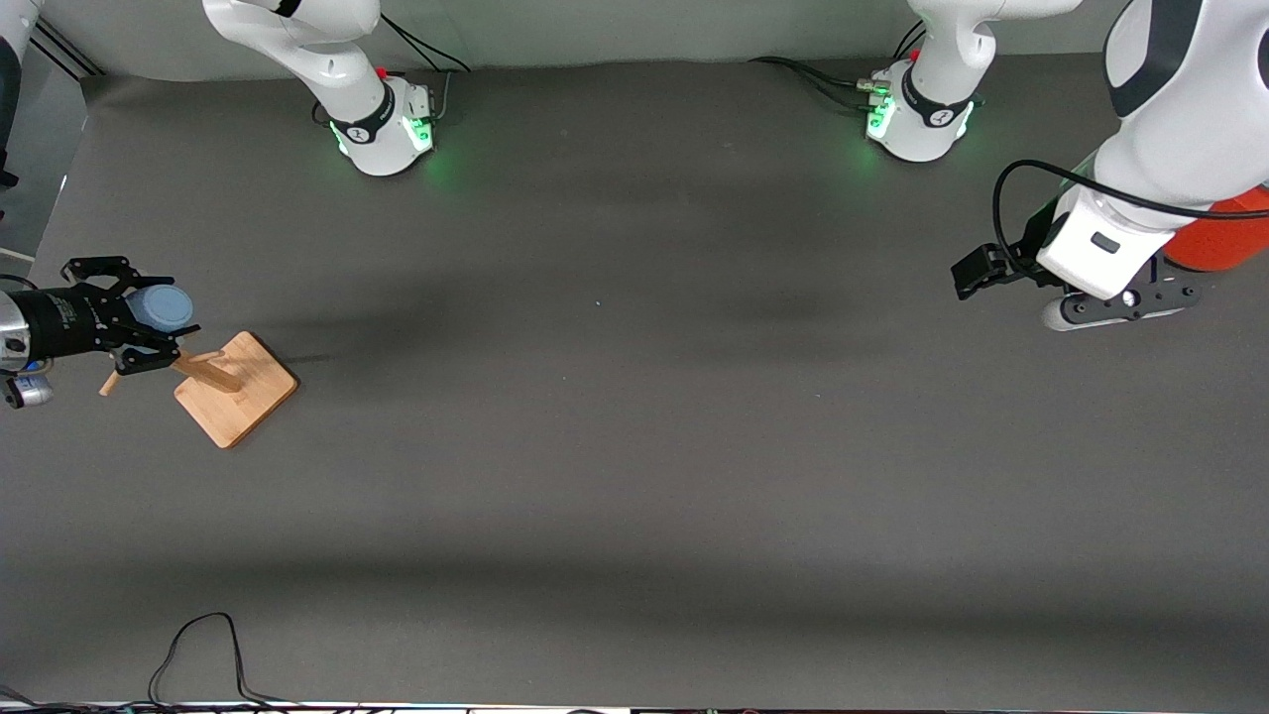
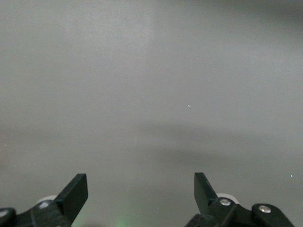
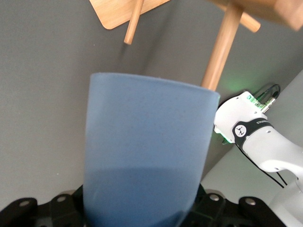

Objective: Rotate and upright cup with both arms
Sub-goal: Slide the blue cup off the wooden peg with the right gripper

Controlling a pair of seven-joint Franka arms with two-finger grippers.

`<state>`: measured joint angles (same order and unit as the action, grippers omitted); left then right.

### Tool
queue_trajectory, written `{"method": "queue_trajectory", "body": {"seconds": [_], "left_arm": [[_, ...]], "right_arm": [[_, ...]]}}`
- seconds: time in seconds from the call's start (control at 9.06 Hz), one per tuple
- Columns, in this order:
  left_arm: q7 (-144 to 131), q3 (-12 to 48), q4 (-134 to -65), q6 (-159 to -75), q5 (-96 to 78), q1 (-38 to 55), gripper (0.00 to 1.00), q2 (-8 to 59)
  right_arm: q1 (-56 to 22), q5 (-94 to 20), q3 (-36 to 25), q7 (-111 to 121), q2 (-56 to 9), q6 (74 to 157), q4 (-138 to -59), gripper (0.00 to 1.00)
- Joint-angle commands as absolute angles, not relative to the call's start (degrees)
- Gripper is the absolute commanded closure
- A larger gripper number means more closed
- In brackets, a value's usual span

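The light-blue cup (image 1: 162,305) is up in the air at the right arm's end of the table, with my right gripper (image 1: 149,312) shut on it. It hangs over the top of a wooden peg stand (image 1: 238,389). The right wrist view is mostly filled by the cup (image 3: 147,151), and the stand's pole (image 3: 221,49) rises just past its rim. The fingers show there on both sides of the cup. My left gripper (image 1: 977,271) waits open at the left arm's end of the table. Its fingertips (image 2: 78,187) stand wide apart with only bare table between them.
An orange-red cylinder (image 1: 1224,236) stands at the left arm's end, partly hidden by that arm. The stand's square wooden base (image 3: 120,12) lies on the grey table mat (image 1: 634,446). A black cable (image 1: 198,650) loops at the table's edge nearest the front camera.
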<state>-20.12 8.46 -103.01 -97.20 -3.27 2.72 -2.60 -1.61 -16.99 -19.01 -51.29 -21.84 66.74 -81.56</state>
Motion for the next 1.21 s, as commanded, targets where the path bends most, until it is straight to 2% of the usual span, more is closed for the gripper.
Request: {"method": "queue_trajectory", "body": {"seconds": [0.0,0.44,0.77,1.1], "left_arm": [[-20.13,8.35,-102.3,-96.06,-3.34,2.99,0.0,-2.55],[-20.13,8.35,-102.3,-95.98,-3.34,2.99,0.0,-2.55],[-20.13,8.26,-102.3,-95.54,-3.34,2.9,0.0,-2.64],[-20.13,8.26,-102.3,-95.45,-3.34,2.9,0.0,-2.55]], "right_arm": [[-3.94,-19.5,-19.07,-56.5,-21.71,63.56,-78.59,0.72],[-10.0,-26.25,-19.07,-60.11,-21.71,62.4,-74.36,0.72],[-18.25,-33.83,-19.07,-61.09,-21.71,64.68,-73.31,0.72],[-31.86,-38.48,-19.07,-61.61,-23.11,79.39,-73.12,0.72]]}}
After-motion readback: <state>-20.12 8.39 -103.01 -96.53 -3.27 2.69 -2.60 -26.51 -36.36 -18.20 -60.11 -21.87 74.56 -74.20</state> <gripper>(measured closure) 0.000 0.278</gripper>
